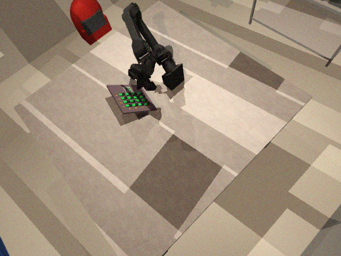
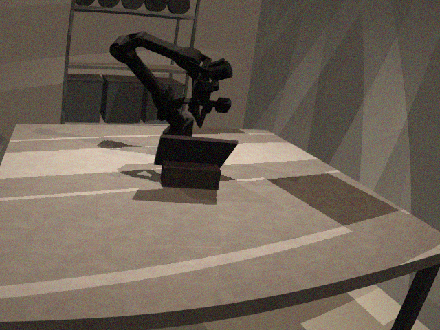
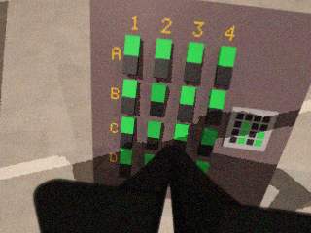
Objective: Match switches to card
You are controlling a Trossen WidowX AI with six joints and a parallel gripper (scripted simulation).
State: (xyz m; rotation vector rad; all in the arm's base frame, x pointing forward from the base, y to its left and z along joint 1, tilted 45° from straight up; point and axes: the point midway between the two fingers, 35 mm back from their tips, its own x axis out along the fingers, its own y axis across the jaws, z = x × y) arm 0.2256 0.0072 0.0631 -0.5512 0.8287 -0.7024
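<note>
You had a purplish-grey, flat rectangular switch panel (image 1: pixel 119 103) (image 2: pixel 196 149) (image 3: pixel 109 63) tilted on its block on the table, with four rows of green-and-dark-grey rocker switches (image 1: pixel 133 100) (image 3: pixel 157 63) lettered A to D and numbered 1 to 4. Beside column 4 you had a small white-bordered square card (image 1: pixel 128 89) (image 3: pixel 250 128), mostly dark with a few green squares.

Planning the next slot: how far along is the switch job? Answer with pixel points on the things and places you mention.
Done: can't confirm any match; raised halves are unclear in the wrist view.
In hand: the shut gripper (image 1: pixel 139 87) (image 2: pixel 200 126) (image 3: pixel 171 151) is at the panel (image 1: pixel 125 110) (image 2: pixel 195 150) (image 3: pixel 107 63), partly hiding row D.
Left: any mismatches against the card (image 1: pixel 128 89) (image 3: pixel 251 128), then lifting clear.
</note>
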